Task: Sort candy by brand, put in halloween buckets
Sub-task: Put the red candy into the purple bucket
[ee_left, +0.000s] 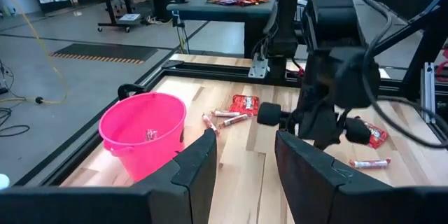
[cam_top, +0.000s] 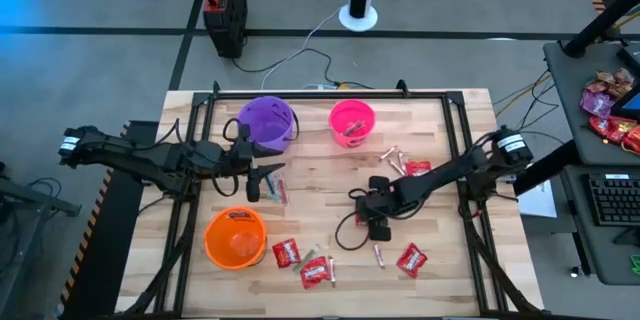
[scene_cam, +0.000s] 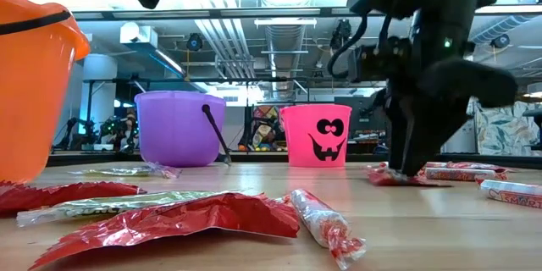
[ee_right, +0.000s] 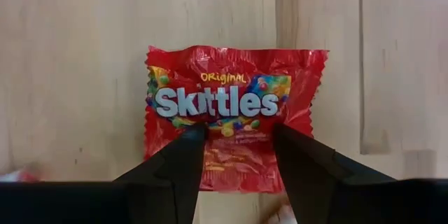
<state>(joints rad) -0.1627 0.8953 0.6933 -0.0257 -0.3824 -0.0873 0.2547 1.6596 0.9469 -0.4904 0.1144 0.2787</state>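
Observation:
My right gripper (ee_right: 238,143) is open and points straight down over a red Skittles packet (ee_right: 234,105) lying flat on the wood near the table's middle. One finger stands on each side of the packet's middle. In the high view the gripper (cam_top: 373,212) hides the packet. In the low view its fingertips (scene_cam: 413,168) reach down to the packet (scene_cam: 385,175). My left gripper (cam_top: 268,184) hovers open between the purple bucket (cam_top: 268,120) and the orange bucket (cam_top: 236,237). It faces the pink bucket (ee_left: 143,133). More red packets (cam_top: 314,272) and tan sticks (cam_top: 390,155) lie scattered. My right gripper comes from above, pointing down, with its open fingers (ee_right: 190,147) over the printed middle of the Skittles packet (ee_right: 234,122), which lies flat on the table. Whether the fingertips touch the wrapper, I cannot tell.
The pink bucket (cam_top: 352,122) holds a few pieces. A red packet (cam_top: 417,168) and sticks lie beyond the right gripper, and others (cam_top: 411,259) lie toward the near edge. A dark frame (cam_top: 330,93) rims the table. Bare wood shows between the two grippers.

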